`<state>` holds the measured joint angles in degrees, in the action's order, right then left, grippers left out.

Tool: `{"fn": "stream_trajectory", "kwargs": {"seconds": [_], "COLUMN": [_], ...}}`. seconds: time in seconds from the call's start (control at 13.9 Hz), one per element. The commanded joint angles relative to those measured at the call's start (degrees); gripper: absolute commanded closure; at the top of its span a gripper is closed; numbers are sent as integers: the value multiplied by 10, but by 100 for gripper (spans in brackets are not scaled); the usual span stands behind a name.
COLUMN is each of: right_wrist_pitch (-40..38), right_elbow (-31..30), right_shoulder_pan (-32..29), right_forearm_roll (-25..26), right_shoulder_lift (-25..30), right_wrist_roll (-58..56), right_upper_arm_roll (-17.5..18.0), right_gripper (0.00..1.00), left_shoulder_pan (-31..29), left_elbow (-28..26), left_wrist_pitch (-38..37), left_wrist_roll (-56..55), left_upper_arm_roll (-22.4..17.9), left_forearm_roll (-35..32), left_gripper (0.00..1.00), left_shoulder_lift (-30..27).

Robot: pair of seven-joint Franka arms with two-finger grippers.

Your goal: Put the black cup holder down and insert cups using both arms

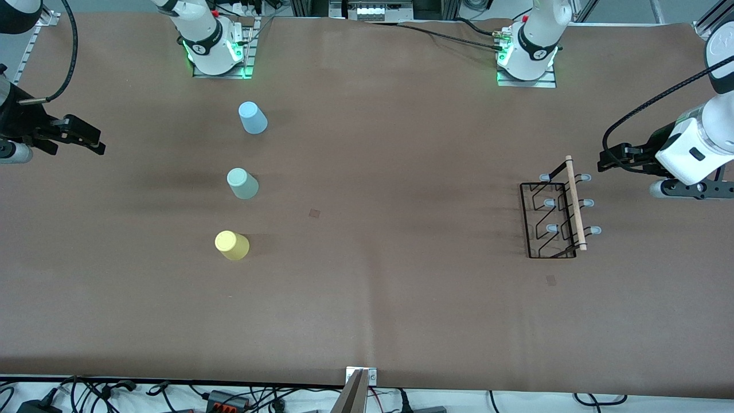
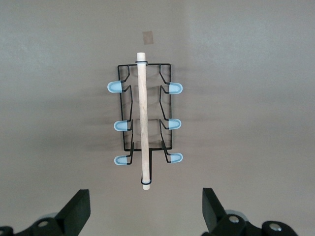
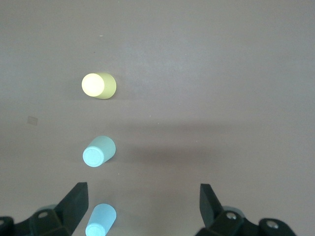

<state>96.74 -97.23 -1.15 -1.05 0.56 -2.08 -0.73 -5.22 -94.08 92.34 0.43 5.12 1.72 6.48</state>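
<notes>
The black cup holder [image 1: 555,214] stands on the table toward the left arm's end, its wooden rod on top; it also shows in the left wrist view [image 2: 145,120]. Three cups stand upside down in a row toward the right arm's end: light blue [image 1: 252,118], mint green [image 1: 242,183], yellow [image 1: 231,245]. The right wrist view shows the yellow [image 3: 98,85], mint [image 3: 98,151] and blue [image 3: 101,220] cups. My left gripper [image 1: 608,160] is open and empty, up in the air beside the holder. My right gripper [image 1: 94,143] is open and empty, over the table's edge at the right arm's end.
The brown table [image 1: 367,298] has two small tape marks, one near its middle [image 1: 314,213] and one nearer the front camera than the holder [image 1: 551,280]. The arm bases [image 1: 215,49] [image 1: 527,54] stand along the top edge.
</notes>
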Motion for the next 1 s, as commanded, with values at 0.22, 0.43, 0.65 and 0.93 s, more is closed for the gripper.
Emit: {"fn": "stream_trajectory", "kwargs": {"seconds": [0.22,0.43,0.65,0.93], "right_wrist_pitch": [-8,-7,-7,-2], "right_elbow": [-6,-7,-7,-7], "right_shoulder_pan": [-2,-2,-2,-2], "right_forearm_roll": [9,8,9,9], "right_shoulder_lift": [10,9,9,6], "right_wrist_roll": [-5,-4,-6,1], "right_upper_arm_roll": [4,4,4,5], "right_gripper": [0,0,0,0], "left_shoulder_pan": [-3,-3,-3,-3], "left_elbow": [-8,-11,-57,-176], "left_wrist_pitch": [9,28,105,251], "left_wrist_roll": [12,12,12,14], "left_upper_arm_roll": [1,0,-1,-1], "left_forearm_roll": [2,1,0,-20], "left_gripper": [0,0,0,0], "left_shoulder_lift": [-5,13,29,27]}}
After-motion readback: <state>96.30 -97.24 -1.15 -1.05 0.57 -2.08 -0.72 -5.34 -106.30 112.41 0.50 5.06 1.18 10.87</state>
